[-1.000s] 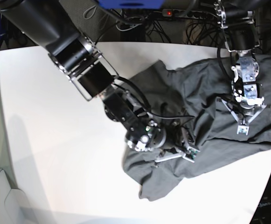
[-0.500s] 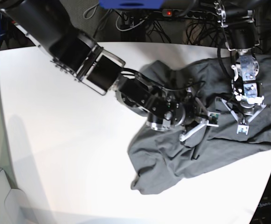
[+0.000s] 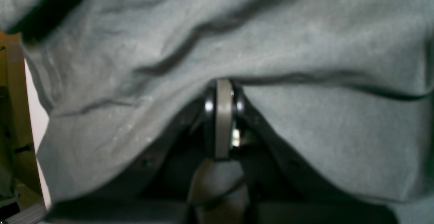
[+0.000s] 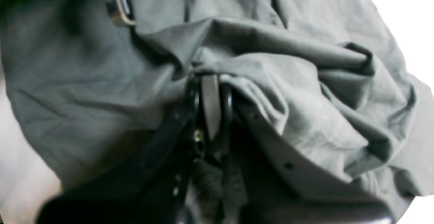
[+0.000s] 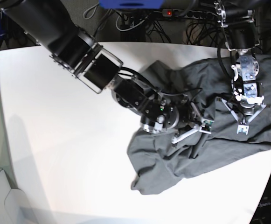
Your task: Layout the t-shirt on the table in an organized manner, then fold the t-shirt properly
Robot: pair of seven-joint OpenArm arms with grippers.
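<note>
Both of my grippers are clamped on the charcoal t-shirt (image 5: 228, 140), which lies bunched across the white table (image 5: 56, 140) with the layout step unfinished. The right gripper (image 4: 211, 81) pinches a thick fold gathered just ahead of its tips; the left gripper (image 3: 222, 92) holds a flatter stretch of cloth. My next move, I judge, is releasing the right grip and taking hold of the fabric again.

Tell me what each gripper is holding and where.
Both hold the t-shirt: right gripper pinches a bunched fold mid-shirt; left gripper pinches a flatter stretch of the cloth.
</note>
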